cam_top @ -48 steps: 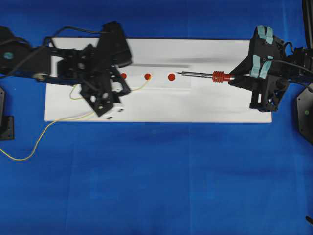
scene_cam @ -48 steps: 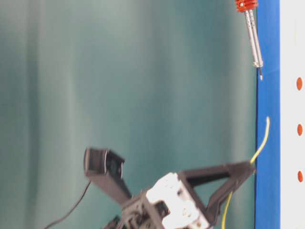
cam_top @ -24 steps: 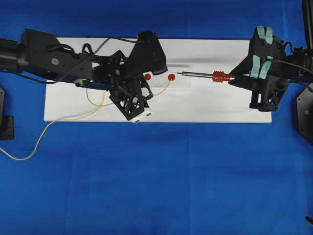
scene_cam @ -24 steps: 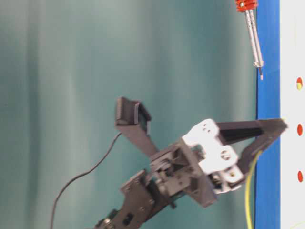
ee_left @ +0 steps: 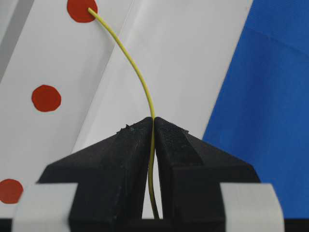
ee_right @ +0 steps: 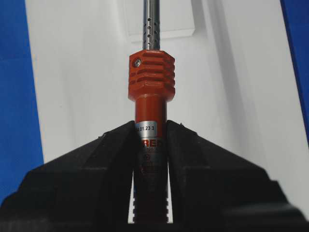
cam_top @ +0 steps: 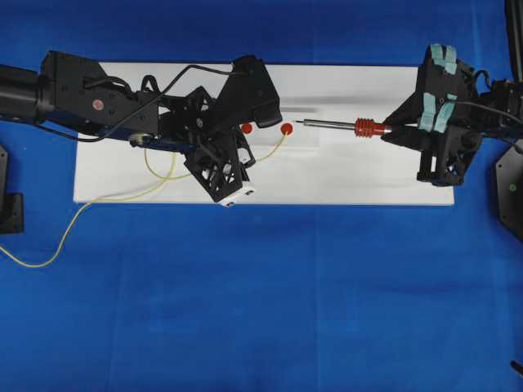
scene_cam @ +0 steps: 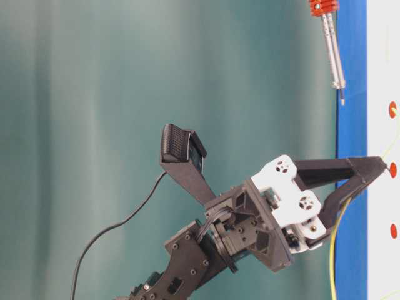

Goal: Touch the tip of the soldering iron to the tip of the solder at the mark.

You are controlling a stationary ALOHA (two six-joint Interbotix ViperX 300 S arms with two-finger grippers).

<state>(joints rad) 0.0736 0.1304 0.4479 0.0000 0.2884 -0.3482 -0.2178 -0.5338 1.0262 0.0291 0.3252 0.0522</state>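
Note:
My left gripper [ee_left: 154, 121] is shut on the solder [ee_left: 140, 77], a thin yellow wire. The wire arcs from the fingertips to its free end, which rests on a red mark [ee_left: 81, 9]. In the overhead view that mark [cam_top: 286, 129] is the rightmost on the white board [cam_top: 368, 175]. My right gripper [ee_right: 151, 128] is shut on the red handle of the soldering iron [ee_right: 151, 77], just behind the ribbed collar. The iron [cam_top: 365, 127] slants down toward its tip and points left. Its dark tip [cam_top: 299, 122] stops a short gap right of the mark and, in the table-level view, above the board [scene_cam: 342, 100].
Another red mark [cam_top: 246, 128] shows left of the target; the left arm [cam_top: 98, 102] covers the board's left part. The solder's slack [cam_top: 49, 245] loops off the board onto the blue cloth. Black mounts [cam_top: 10, 204] stand at the table's sides.
The left arm has swung right with the solder, bringing its free end from near the middle mark onto the rightmost mark. The right arm and iron have stayed still.

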